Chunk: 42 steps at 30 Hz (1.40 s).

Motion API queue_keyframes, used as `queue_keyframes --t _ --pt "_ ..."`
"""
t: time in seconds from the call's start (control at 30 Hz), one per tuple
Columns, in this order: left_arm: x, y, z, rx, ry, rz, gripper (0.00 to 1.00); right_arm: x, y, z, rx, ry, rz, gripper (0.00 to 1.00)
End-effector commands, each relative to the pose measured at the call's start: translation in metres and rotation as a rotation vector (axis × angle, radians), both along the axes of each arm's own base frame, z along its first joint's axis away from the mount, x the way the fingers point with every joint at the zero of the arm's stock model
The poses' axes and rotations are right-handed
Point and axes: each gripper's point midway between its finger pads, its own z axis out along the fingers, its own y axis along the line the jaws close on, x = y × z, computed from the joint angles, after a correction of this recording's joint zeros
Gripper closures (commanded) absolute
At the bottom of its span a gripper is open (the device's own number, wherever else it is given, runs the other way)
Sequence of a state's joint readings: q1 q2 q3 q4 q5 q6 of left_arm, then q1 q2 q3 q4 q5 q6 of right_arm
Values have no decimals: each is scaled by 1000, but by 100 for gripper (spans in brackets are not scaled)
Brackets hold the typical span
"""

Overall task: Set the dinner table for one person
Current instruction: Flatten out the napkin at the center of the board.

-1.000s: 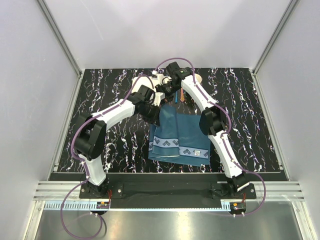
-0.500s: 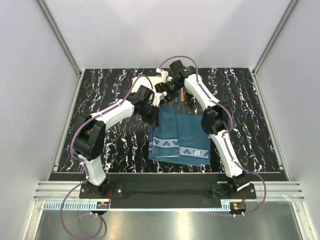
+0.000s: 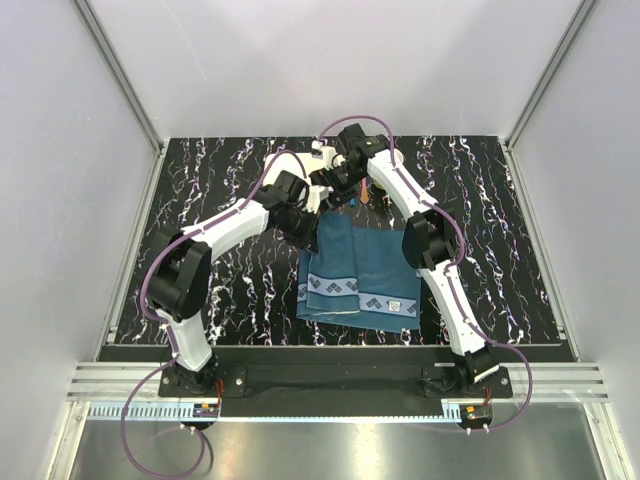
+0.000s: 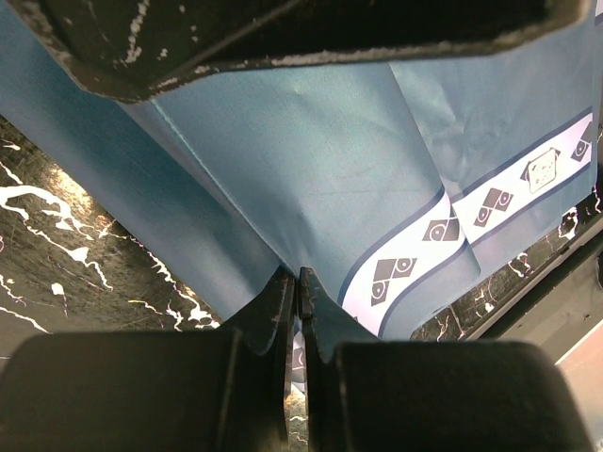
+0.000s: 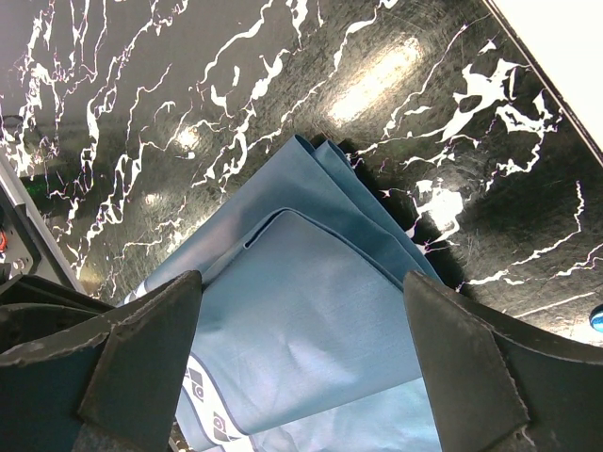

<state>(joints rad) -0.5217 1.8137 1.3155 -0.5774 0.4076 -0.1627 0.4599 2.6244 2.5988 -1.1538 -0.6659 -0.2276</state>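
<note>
Your dinner table, the large rectangular black counter with white marble-like veins point(image 3: 220, 200), spans the workspace from the left frame post to the right one, just beyond the two arm bases. On it, in the middle toward the near edge, lies the teal-blue cloth placemat with a pale band of diamond patterns point(image 3: 360, 270). It is not flat: its left part is doubled over, so you see two patterned strips at the near edge. Your left arm point(image 3: 230, 225) reaches in from the left to the placemat's far-left corner. In the left wrist view its jaws are pressed together with only a sliver between the black fingertips point(image 4: 273, 301), and the cloth gathers into a crease right where they meet, so they have the placemat pinched. Your right arm point(image 3: 400, 190) arches over the far edge of the cloth, and its jaws stand wide apart with nothing in them. The two dark fingers point(image 5: 141, 348) frame the placemat's layered far corner and the bare counter beyond it. Small orange and blue bits point(image 3: 365, 198) show just beside the right wrist, too hidden to identify.
</note>
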Motion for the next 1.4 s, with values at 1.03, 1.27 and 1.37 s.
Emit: queue_keyframes --t 1.03,1.27,1.37 --pt "13 0 83 -76 -223 -12 94 28 -36 45 -92 -183 -94 3" --pt "15 3 87 -68 -240 -9 94 24 -69 55 -127 -169 -141 3" --pt "16 7 86 -63 -240 -1 94 16 -81 49 -154 -138 -147 4"
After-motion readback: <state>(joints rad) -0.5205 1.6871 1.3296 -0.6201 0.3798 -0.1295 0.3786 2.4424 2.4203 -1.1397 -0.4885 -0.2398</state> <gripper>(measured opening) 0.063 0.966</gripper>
